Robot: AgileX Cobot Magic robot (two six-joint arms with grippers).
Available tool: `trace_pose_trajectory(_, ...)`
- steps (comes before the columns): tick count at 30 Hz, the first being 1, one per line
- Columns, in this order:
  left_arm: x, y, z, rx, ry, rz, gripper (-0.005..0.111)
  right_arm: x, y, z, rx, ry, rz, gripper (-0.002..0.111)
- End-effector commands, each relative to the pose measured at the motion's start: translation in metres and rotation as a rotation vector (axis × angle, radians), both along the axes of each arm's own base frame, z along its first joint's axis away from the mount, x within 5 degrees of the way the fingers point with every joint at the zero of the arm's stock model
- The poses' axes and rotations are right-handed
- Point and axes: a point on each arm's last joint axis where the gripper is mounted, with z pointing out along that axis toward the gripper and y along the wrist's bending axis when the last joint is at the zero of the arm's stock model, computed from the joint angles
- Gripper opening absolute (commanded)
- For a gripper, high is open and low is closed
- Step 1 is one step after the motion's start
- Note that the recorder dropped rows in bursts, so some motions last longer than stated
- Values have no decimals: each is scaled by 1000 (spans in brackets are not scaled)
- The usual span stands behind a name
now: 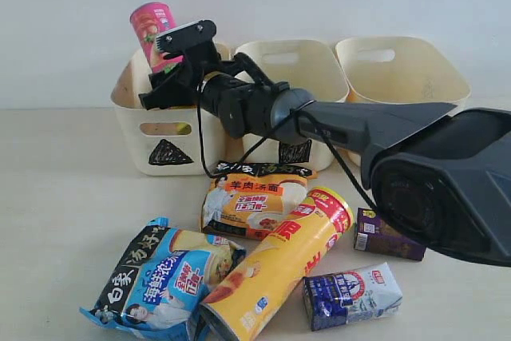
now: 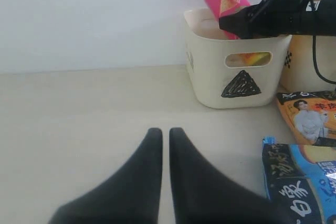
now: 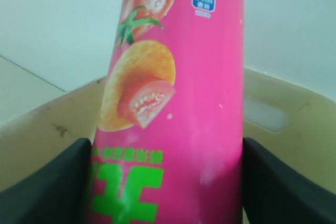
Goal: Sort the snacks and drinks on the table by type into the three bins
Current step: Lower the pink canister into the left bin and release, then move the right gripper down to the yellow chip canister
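Observation:
My right gripper (image 3: 165,182) is shut on the pink chip tube (image 3: 173,103), one black finger (image 3: 47,187) on each side. In the exterior view the tube (image 1: 153,25) leans upright with its lower end inside the triangle bin (image 1: 152,145), and the right gripper (image 1: 164,77) is at the bin's rim. The left gripper (image 2: 165,132) is shut and holds nothing, well above the bare table (image 2: 79,108). The yellow chip tube (image 1: 279,265), orange noodle bag (image 1: 251,197), blue noodle bag (image 1: 160,277), purple box (image 1: 387,235) and blue-white carton (image 1: 351,295) lie on the table.
The square bin (image 1: 295,61) and a third cream bin (image 1: 407,65) stand in a row to the right of the triangle bin, against the white wall. My right arm (image 1: 359,129) stretches across in front of the square bin. The left gripper does not show in the exterior view.

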Motion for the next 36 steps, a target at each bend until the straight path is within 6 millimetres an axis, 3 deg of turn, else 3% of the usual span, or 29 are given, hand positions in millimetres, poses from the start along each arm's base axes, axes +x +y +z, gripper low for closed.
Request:
trace_pose_trajectory(1,0,0,-1,-5,2,2,4,2,-3,2,-17,29,-3,72)
trace_pose_trajectory(4,0,0,-1,-5,2,2,4,2,-4,4,5,51,-11,92)
trace_pose_trajectory(6,0,0,-1,-5,2,2,4,1,-4,10,21,62,-15,98)
trace_pose_trajectory(14,0,0,-1,-5,2,2,4,-2,-7,39,58,44,-14,93)
trace_pose_trajectory(15,0,0,-1,-5,2,2,4,-3,-7,44,59,45,-12,90)
trace_pose_trajectory(17,0,0,-1,-5,2,2,4,-9,-6,60,58,48,1,74)
trace_pose_trajectory(19,0,0,-1,-5,2,2,4,-18,-1,76,40,60,26,45)
trace_pose_trajectory(20,0,0,-1,-5,2,2,4,-25,1,83,15,86,46,20)
trace_pose_trajectory(21,0,0,-1,-5,2,2,4,-30,4,87,2,103,58,7)
trace_pose_trajectory(22,0,0,-1,-5,2,2,4,-38,6,93,-41,130,82,1)
trace_pose_trajectory(29,0,0,-1,-5,2,2,4,-82,-8,111,-458,336,273,0)
trace_pose_trajectory(36,0,0,-1,-5,2,2,4,-138,-37,107,-524,234,312,0)
